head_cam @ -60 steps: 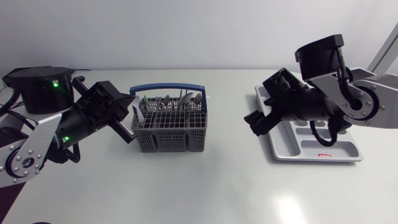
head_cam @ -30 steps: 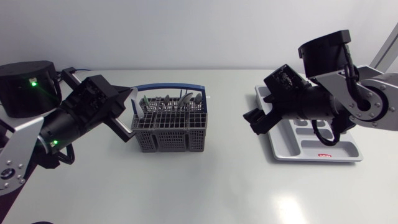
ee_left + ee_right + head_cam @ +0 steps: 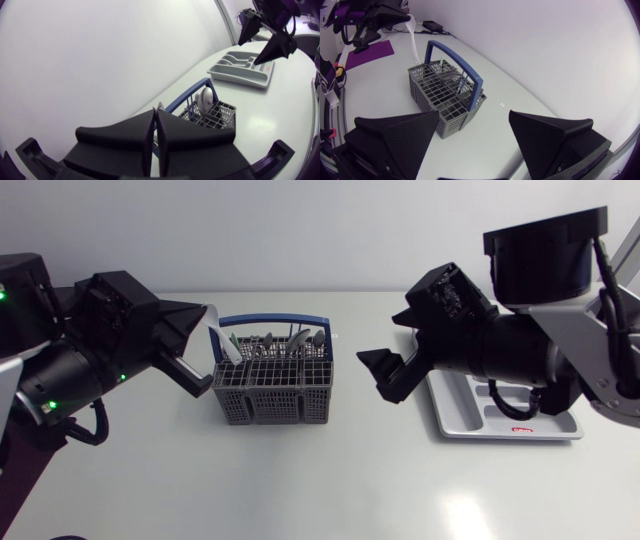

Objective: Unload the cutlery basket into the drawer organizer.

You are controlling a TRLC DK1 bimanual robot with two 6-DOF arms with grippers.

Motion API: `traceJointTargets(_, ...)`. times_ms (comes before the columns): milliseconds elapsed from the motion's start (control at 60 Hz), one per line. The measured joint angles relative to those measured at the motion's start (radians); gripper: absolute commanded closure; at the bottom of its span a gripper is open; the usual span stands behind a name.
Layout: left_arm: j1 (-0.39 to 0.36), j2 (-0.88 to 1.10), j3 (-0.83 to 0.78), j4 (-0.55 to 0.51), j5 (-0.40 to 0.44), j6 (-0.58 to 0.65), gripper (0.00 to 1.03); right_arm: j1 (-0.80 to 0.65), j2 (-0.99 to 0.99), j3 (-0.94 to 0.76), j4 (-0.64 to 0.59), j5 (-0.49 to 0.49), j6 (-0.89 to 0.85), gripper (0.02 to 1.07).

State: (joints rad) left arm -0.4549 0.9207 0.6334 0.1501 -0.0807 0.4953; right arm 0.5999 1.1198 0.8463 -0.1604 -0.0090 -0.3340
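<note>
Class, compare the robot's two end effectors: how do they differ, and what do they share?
The left end effector is shut on a white utensil; the right end effector is open and empty. The left is by the basket; the right is between basket and organizer. Both are matte black.

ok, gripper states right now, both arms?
Left gripper: shut on a white utensil.
Right gripper: open, holding nothing.
</note>
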Motion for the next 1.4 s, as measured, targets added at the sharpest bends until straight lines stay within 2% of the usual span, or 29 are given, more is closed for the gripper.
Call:
traceJointTargets(367,0.000,0.010,0.069,-0.042,0.113,-0.259,1.00,0.167,0.039,0.000,0.114,0.041,0.002,0.10)
traceJointTargets(633,0.000,0.077,0.086,-0.037,0.141,-0.368,1.00,0.234,0.137,0.017,0.174,0.086,0.002,0.13)
traceJointTargets(883,0.028,0.145,0.127,-0.034,0.214,-0.457,1.00,0.274,0.249,0.092,0.208,0.111,0.002,0.17)
traceJointTargets(1033,0.034,0.166,0.146,-0.037,0.232,-0.479,1.00,0.276,0.300,0.140,0.220,0.126,0.002,0.28)
traceJointTargets(1133,0.034,0.179,0.151,-0.046,0.238,-0.493,1.00,0.276,0.325,0.168,0.226,0.134,0.002,0.32)
traceJointTargets(1400,0.035,0.193,0.161,-0.049,0.238,-0.504,1.00,0.276,0.385,0.217,0.249,0.150,0.001,0.54)
